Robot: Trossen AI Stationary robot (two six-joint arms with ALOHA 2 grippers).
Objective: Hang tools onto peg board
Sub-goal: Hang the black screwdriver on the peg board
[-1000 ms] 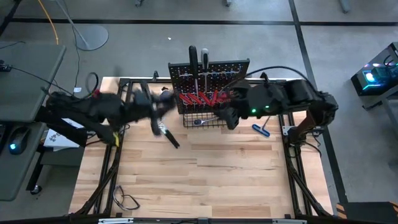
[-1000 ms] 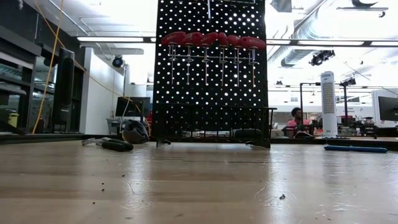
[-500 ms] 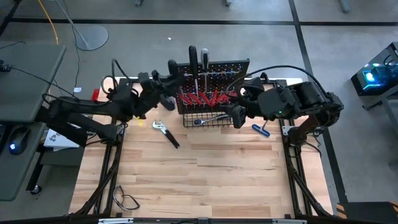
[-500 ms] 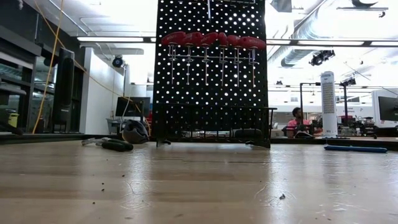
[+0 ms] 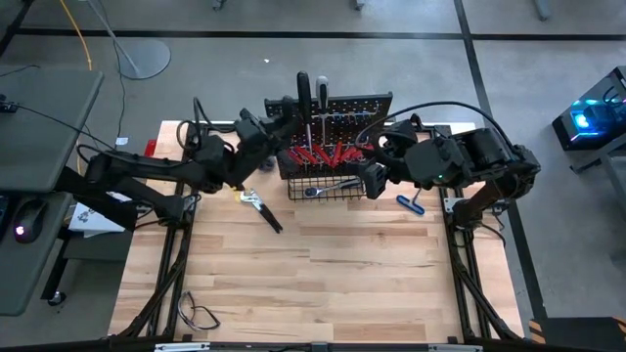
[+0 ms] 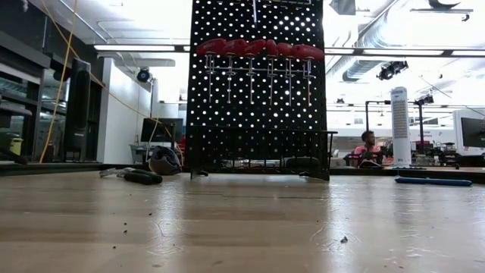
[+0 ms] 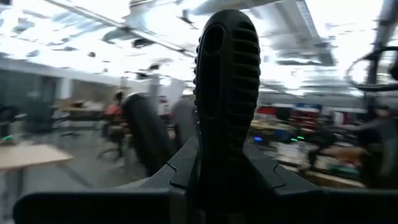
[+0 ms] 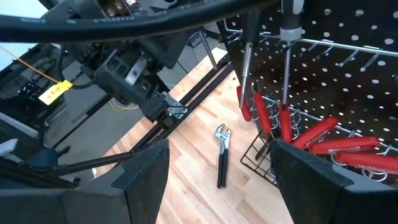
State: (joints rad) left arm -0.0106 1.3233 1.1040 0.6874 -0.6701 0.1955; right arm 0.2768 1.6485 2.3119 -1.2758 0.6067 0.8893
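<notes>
The black peg board (image 5: 333,122) stands at the table's far edge with a wire basket (image 5: 318,188) at its base. A row of red-handled screwdrivers (image 6: 258,49) hangs on it, and black-handled ones (image 5: 303,90) rise at its top. My left gripper (image 5: 282,119) is raised by the board's left end, shut on a black ribbed tool handle (image 7: 227,81). My right gripper (image 5: 373,178) is open and empty at the basket's right end. Black-handled pliers (image 5: 262,210) and a blue-handled T-shaped tool (image 5: 411,202) lie flat on the table. My left gripper pinches the lower part of the black ribbed handle (image 7: 225,158) between its two fingers. The handle's free end, which has a hole in it, sticks out past the fingertips, clear of the table. The rest of the tool is hidden behind the gripper.
A silver tool (image 5: 328,186) lies in the basket. A black cable loop (image 5: 201,315) lies at the table's near left corner. The middle and near part of the wooden table (image 5: 323,284) is bare. A person (image 6: 367,148) sits in the room behind the board.
My left gripper has gone up and toward the table's far edge and right, from above the pliers to the peg board's left end. My right gripper has shifted a little toward the table's right edge. The pliers have stayed where they lay.
</notes>
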